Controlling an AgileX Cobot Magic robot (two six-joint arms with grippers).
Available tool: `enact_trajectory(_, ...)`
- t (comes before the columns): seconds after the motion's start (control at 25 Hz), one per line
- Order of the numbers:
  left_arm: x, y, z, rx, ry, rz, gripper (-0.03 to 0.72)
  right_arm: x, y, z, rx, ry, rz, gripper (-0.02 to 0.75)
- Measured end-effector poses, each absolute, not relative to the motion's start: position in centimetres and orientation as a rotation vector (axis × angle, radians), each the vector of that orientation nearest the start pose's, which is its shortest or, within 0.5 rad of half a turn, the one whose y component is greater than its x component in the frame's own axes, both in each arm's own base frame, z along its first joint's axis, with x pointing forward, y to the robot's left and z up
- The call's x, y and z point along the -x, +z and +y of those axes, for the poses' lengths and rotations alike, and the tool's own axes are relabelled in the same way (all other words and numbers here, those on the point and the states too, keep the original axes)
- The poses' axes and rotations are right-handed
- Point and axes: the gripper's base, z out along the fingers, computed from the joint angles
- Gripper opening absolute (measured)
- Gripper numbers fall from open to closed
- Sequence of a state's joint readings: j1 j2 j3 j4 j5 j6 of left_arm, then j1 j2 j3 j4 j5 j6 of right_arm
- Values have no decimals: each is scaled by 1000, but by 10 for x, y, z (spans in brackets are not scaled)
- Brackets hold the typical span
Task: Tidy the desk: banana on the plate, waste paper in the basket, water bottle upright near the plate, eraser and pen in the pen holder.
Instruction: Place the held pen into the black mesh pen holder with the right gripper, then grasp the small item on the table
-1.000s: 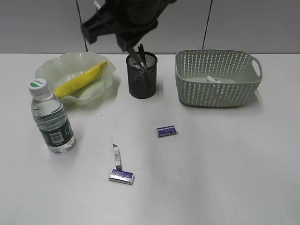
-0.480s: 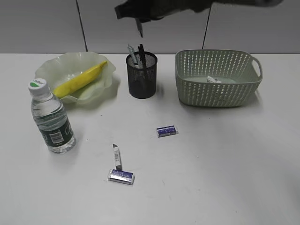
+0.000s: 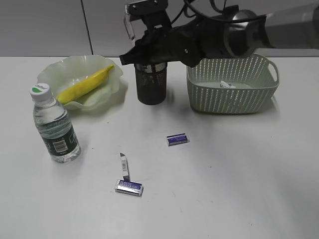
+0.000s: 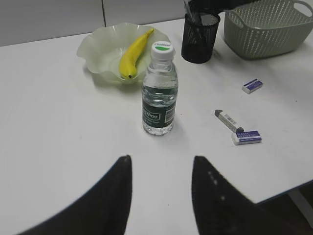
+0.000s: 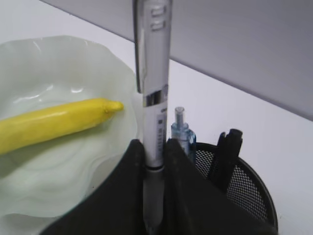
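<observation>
Water bottle (image 3: 54, 127) stands upright on the desk (image 3: 239, 174), cap up, near the plate (image 3: 55, 74) at front-left: that sub-goal reads as satisfied. In the left wrist view the left gripper (image 4: 161, 196) hangs high over bare desk with its fingers (image 4: 115, 193) spread and nothing between them; probably parked clear so the other arm can work.

Banana (image 3: 84, 84) lies inside the plate, tip toward the pen holder (image 3: 150, 84). Done, by my reading.

Right gripper (image 5: 155, 166) sits directly above the pen holder. Its fingers (image 5: 122, 191) pinch a silver pen (image 5: 151, 98), held vertical, clip end up, lower end pointing down at the cup mouth. Vertical hold suits a straight drop into the narrow opening. 2 pens already stand in the cup: 1 blue-topped (image 5: 179, 132), 1 black (image 5: 227, 152).

3 loose items lie mid-desk, well apart from the holder: eraser (image 3: 177, 139), second eraser (image 3: 129, 187), and a small grey piece (image 3: 123, 165) touching or just beside it; cannot tell which.

Waste paper (image 3: 227, 84) rests in the basket (image 3: 234, 99).
</observation>
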State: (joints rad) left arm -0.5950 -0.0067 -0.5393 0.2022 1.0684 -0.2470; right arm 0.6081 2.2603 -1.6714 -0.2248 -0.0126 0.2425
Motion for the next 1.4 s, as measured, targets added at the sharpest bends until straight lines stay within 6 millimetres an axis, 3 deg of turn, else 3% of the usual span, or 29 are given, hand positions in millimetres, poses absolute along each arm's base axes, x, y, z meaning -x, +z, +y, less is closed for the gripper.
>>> enact_trajectory(0.44, 1, 289, 20, -331, -303, 1975, 307, -434, 166, 286, 580, 369, 2021, 105)
enact_trajectory(0.56, 1, 289, 20, -331, -303, 1975, 307, -436, 163, 282, 576, 348, 2056, 178)
enact_trajectory(0.72, 1, 289, 20, -331, -303, 1975, 307, -435, 162, 281, 578, 339, 2073, 340)
enact_trajectory(0.88, 1, 289, 20, -331, -303, 1975, 307, -433, 162, 278, 581, 318, 2114, 390)
enact_trajectory(1.0, 1, 289, 20, -331, -303, 1975, 307, -429, 179, 274, 576, 297, 2139, 396)
enact_trajectory(1.12, 1, 289, 20, -331, -303, 1975, 307, -421, 213, 267, 564, 274, 2152, 397)
enact_trajectory(1.4, 1, 289, 20, -331, -303, 1975, 307, -376, 288, 228, 573, 103, 2372, 374)
